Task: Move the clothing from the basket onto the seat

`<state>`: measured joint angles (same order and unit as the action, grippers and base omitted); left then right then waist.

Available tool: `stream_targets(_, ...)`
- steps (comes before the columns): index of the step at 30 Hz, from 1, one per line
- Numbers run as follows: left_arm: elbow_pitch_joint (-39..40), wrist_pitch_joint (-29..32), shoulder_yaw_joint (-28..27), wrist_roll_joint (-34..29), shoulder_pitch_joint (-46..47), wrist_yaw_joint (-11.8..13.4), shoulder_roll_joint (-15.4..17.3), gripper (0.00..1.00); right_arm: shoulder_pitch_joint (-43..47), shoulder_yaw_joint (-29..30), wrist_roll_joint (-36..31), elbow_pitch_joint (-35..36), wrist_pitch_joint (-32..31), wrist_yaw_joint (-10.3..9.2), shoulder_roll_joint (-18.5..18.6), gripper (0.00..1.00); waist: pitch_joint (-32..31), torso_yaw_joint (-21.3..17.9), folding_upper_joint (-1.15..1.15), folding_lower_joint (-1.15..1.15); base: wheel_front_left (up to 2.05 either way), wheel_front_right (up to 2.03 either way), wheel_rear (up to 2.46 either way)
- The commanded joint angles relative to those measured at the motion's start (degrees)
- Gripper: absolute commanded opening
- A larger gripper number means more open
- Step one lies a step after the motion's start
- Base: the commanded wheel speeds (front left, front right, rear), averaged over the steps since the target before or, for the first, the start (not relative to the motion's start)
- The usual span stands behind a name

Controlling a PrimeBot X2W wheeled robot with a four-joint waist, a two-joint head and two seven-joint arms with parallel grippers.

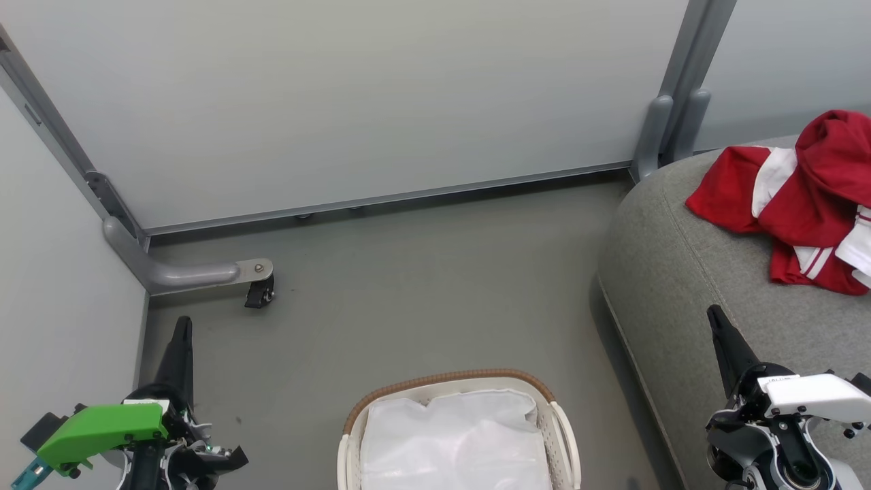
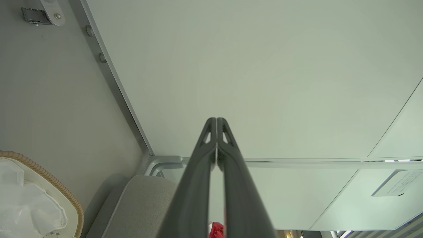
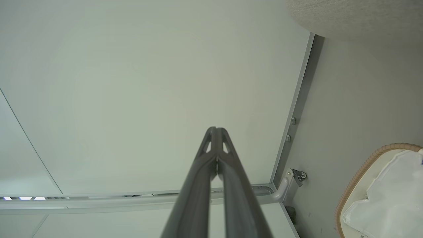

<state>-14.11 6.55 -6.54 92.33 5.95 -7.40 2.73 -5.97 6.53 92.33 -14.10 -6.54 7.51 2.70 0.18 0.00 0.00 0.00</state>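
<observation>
The clothing [image 1: 803, 197] is lying in a red-and-white heap on the seat [image 1: 680, 272], toward its far right, with part of the heap running out of the head view. The basket [image 1: 566, 435] is sitting on the floor near the seat. Inside it the white liner [image 1: 456, 442] is showing, though the frame is cutting off its near portion.

The left gripper [image 1: 182, 323] is hanging over the floor left of the basket, its jaws pressed together on nothing. The right gripper [image 1: 714, 313] is poised by the seat's near edge, its jaws likewise together and empty.

In my judgement the transfer is looking complete. Three risks are remaining:
- A garment may be hiding in the unseen part of the basket.
- A further reach could be snagging the loose, bunched liner instead.
- The heap could be sliding off if it is overhanging the seat's unseen side.
</observation>
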Motion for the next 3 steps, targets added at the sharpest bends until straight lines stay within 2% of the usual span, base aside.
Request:
stream_targets(1,0.16,0.16,-0.13,0.17,0.62,-0.24,0.27,0.0,-0.46,0.09,0.18,0.22,-0.19,-0.04,0.34,0.0,0.0,0.0,0.0,0.0,0.0,0.0,0.0)
stream_targets(3,0.16,0.16,-0.13,0.18,0.62,-0.24,0.27,0.0,-0.46,0.09,0.18,0.22,-0.19,-0.04,0.34,0.0,0.0,0.0,0.0,0.0,0.0,0.0,0.0)
